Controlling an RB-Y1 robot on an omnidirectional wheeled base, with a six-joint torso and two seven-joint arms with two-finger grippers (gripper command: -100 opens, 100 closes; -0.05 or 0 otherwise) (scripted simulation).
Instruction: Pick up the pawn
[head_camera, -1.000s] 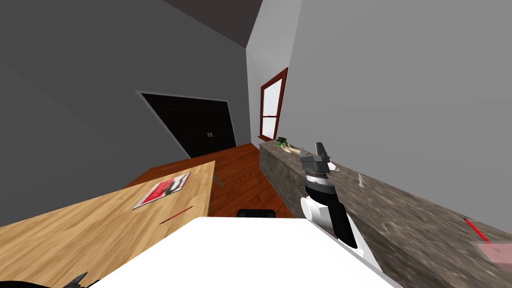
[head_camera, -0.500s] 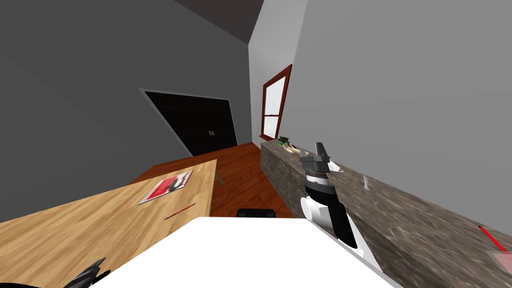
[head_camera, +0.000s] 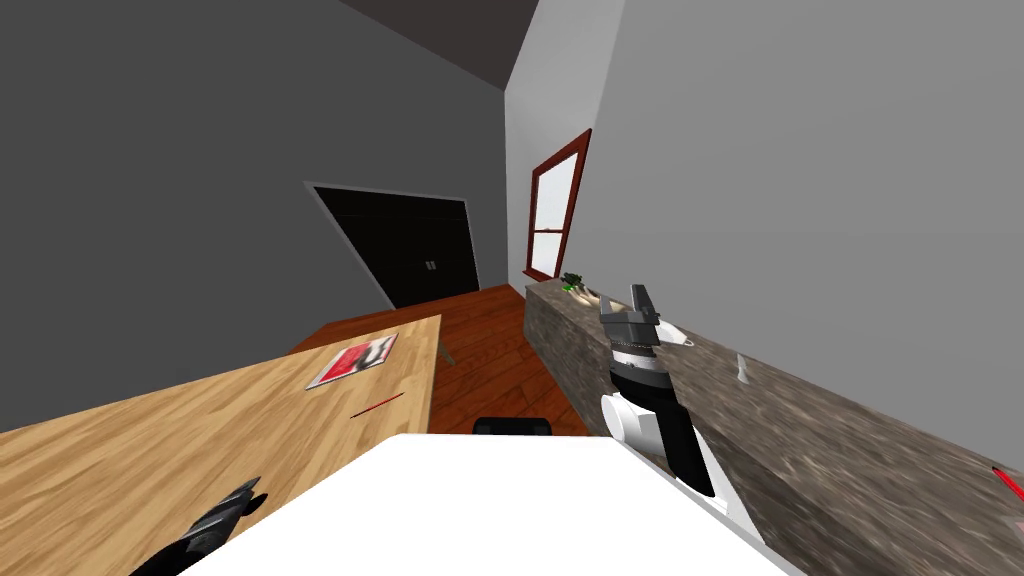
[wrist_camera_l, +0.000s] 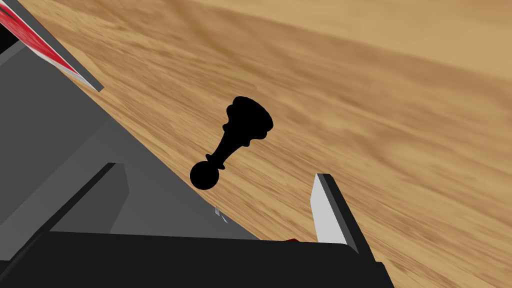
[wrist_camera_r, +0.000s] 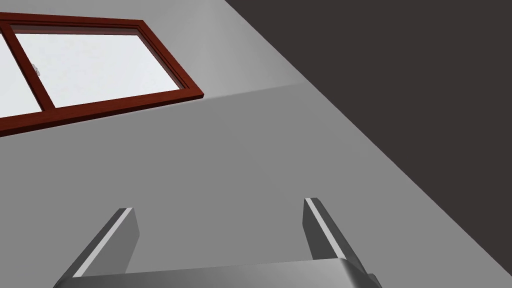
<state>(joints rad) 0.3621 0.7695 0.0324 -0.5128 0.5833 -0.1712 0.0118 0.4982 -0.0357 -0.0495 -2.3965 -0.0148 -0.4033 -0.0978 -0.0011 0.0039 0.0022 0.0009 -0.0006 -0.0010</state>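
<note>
Left wrist view: black pawn (wrist_camera_l: 235, 142) near table (wrist_camera_l: 380, 100) edge, both arms' fingers (wrist_camera_l: 327, 212) spread.

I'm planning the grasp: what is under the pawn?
The black pawn stands on the wooden table. Its base covers the spot where they meet. The open left gripper points at it, not touching.

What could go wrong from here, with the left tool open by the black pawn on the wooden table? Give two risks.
1. The pawn stands upright on a narrow stem; a finger of the open left tool could tip it before closing.
2. It seems near the table edge, so once toppled it might roll off.
</note>
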